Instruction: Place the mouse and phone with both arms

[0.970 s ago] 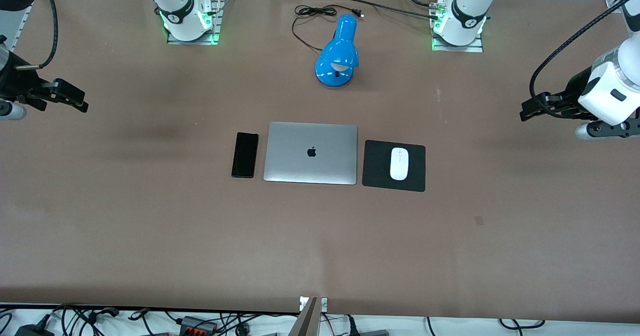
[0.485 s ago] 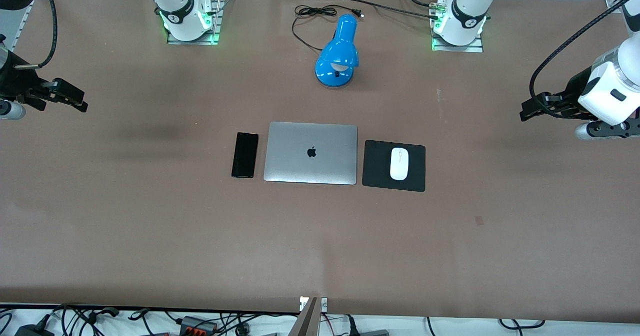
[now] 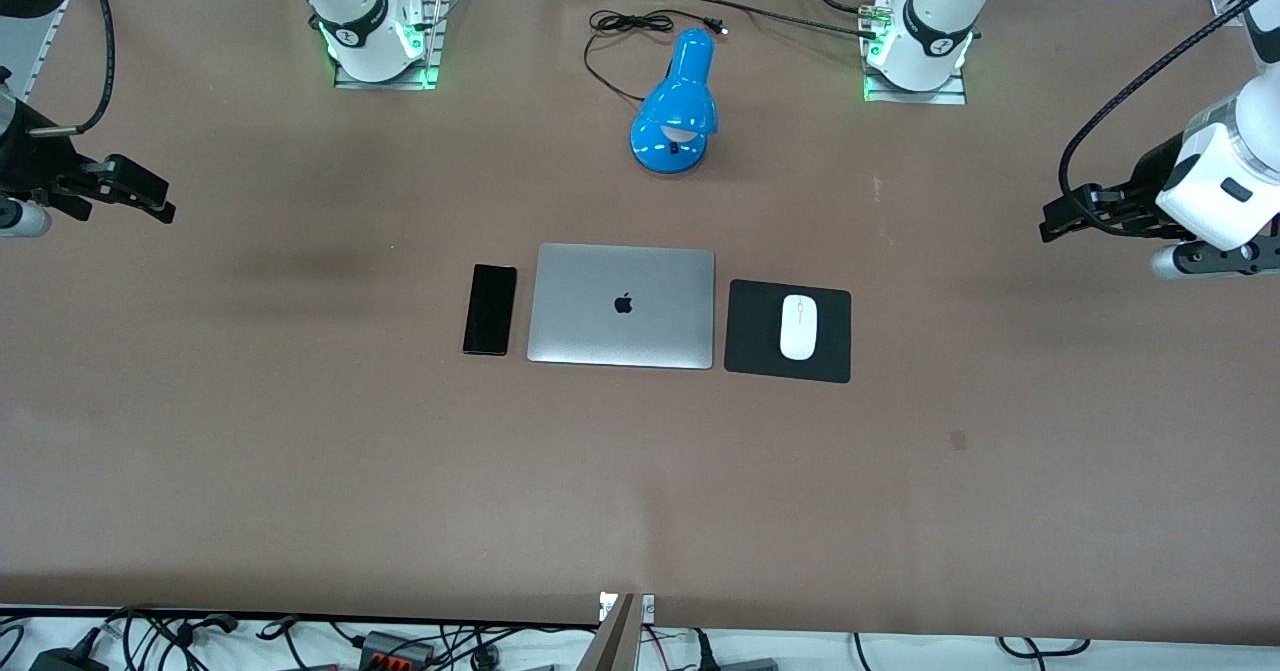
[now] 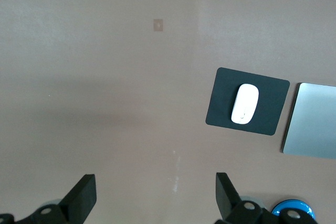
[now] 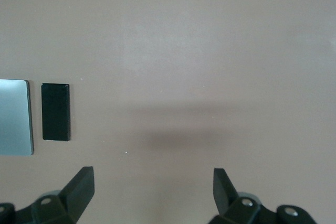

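On the brown paper-covered surface (image 3: 300, 471), a row sits at the centre of the front view. At 9 o'clock of the closed silver laptop (image 3: 622, 305) lies the slim black glossy phone (image 3: 490, 309), just beside it. At 3 o'clock of the laptop, the small white oval mouse (image 3: 798, 327) rests on a square matte black mouse pad (image 3: 788, 331). Farther off, at 12 o'clock, stands a blue desk lamp (image 3: 676, 109) with its black cord.

The right end effector (image 3: 135, 191) hangs over bare surface toward its arm's end, fingers (image 5: 79, 187) spread wide, empty. The left end effector (image 3: 1075, 216) does likewise at its end, also wide and empty.

Both items seem already placed, though I cannot be sure of the intended spots. Risk: a low sweep inward could nudge the thin phone against the laptop or push the mouse off its pad.
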### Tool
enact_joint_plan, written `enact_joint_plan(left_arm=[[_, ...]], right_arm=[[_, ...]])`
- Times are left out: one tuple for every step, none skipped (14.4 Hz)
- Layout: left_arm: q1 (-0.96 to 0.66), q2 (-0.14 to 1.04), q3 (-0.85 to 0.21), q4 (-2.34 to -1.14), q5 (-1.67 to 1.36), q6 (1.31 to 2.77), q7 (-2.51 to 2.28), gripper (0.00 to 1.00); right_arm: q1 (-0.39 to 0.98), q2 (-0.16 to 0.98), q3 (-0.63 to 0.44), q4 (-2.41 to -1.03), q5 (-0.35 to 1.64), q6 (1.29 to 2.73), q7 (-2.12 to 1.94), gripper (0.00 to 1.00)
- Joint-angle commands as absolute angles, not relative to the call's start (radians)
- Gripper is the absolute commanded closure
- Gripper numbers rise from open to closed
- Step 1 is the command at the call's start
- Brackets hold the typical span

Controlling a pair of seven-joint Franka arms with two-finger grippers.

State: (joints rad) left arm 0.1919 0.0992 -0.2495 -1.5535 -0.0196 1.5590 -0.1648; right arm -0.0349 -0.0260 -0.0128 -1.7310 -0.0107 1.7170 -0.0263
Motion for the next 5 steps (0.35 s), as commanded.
enact_joint_plan(left_arm=[[0.199,0.092,-0.255,-1.546,-0.018,1.543,-0.158,0.0],[0.198,0.092,-0.256,-1.546,-0.018,1.543,-0.158,0.0],[0.198,0.094,-0.256,-1.546,-0.018,1.543,-0.158,0.0],[0.198,0.092,-0.255,-1.546,-0.018,1.543,-0.158,0.0],[0.198,0.094,-0.255,-1.546,-0.018,1.543,-0.158,0.0]], right_arm=[[-0.037,-0.052,-0.008,-1.733,-0.012,1.698,-0.041,0.0],[-0.037,-0.052,-0.008,-1.732,-0.008,1.698,-0.04,0.0],[-0.037,-0.052,-0.008,-1.733,-0.008,1.7,-0.04,0.0],[-0.035,-0.052,-0.008,-1.733,-0.008,1.7,-0.04,0.0],[-0.035,-0.052,-0.008,-1.733,-0.008,1.701,-0.04,0.0]])
